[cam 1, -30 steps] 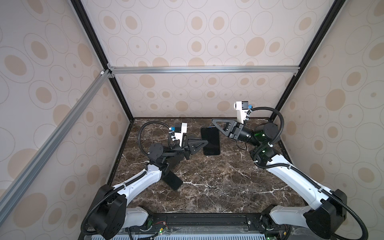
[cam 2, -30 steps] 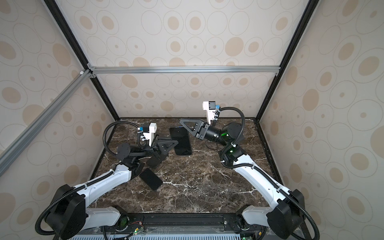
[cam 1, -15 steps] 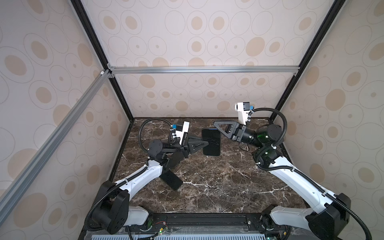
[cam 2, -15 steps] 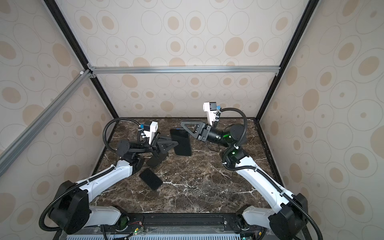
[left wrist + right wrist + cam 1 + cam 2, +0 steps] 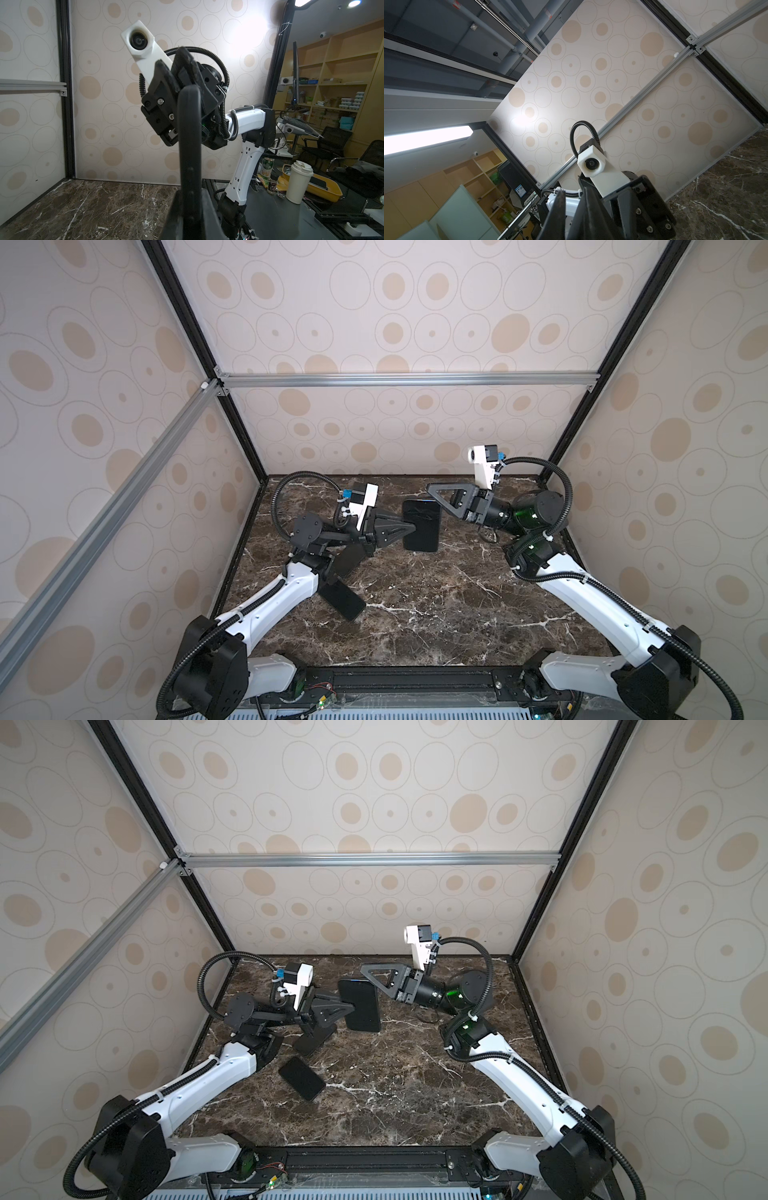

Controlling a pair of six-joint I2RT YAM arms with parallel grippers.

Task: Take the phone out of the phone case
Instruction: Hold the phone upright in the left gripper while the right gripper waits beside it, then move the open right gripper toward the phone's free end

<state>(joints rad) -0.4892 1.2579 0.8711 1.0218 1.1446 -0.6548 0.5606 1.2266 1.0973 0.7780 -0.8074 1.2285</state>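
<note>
Left gripper (image 5: 409, 527) is clamped tight on the near-left edge of the phone case (image 5: 424, 526), holding it clear of the surface (image 5: 436, 614), a dark marbled slab veined in white. The right gripper (image 5: 430, 488) hangs by the case's far right corner; in both top views its finger overlaps that corner, and I cannot tell whether they touch. In the right wrist view its fingers (image 5: 589, 212) stand a narrow gap apart, and I cannot tell whether the case's corner is between them. The case shows a glossy black face to the top views, and in the left wrist view it appears edge-on as a thin rounded rim (image 5: 190, 135). Whether the phone sits inside it I cannot tell. A smaller black slab (image 5: 302, 1078), phone-shaped, lies flat on the surface beside the left arm, well apart from the case.
</note>
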